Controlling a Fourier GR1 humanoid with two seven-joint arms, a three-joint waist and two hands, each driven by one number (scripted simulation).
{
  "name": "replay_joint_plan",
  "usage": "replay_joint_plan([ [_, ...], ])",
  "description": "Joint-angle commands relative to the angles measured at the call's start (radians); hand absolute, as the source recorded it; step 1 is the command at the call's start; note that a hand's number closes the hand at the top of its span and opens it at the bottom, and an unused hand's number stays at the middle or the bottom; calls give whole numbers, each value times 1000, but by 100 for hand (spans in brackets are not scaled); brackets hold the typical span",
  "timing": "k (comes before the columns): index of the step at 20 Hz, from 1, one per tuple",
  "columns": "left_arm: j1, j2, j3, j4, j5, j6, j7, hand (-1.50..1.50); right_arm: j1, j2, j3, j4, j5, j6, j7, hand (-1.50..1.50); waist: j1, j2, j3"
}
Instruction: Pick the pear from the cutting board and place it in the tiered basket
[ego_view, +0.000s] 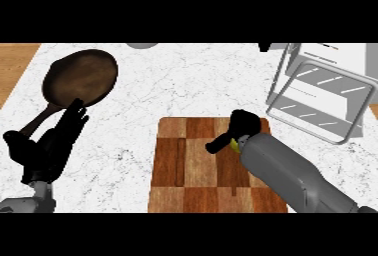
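My right hand (238, 131) is over the far part of the cutting board (193, 172), fingers and thumb curled down round the pear (234, 145). Only a thin yellow-green sliver of the pear shows, just below my palm at the wrist; the rest is hidden under the hand, so I cannot tell whether it rests on the board or is lifted off it. My left hand (53, 142) is well to the left of the cutting board, fingers straight and pointing up, holding nothing, its fingertips overlapping the near rim of the dark frying pan (80, 77). The tiered basket (322, 95), a grey wire frame, stands on the marble tabletop (184, 85) just beyond the board's far right corner; I see nothing lying in its tiers. I can read no writing anywhere.
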Motion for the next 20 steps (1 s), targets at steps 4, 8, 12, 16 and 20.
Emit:
replay_joint_plan([
  [4, 45, 23, 62, 7, 9, 29, -5, 0, 121, -489, -33, -7, 68, -122, -382, 150, -127, -10, 6],
  [8, 67, 16, 68, -4, 18, 33, -2, 0, 145, -669, -139, -68, 45, -292, -626, 150, -135, -12, 9],
  [12, 82, 9, 79, 3, 25, 34, -19, 0, 171, -737, -326, -144, -132, -398, -843, 150, -149, -12, 12],
  [16, 119, 0, 60, -15, 14, 29, -31, 0, 215, -801, -474, -168, -296, -390, -1059, 150, -127, -8, 11],
  [20, 110, 10, 57, -16, 20, 1, -45, 0, 299, -889, -617, -165, -474, -262, -1284, 150, -91, 5, 4],
])
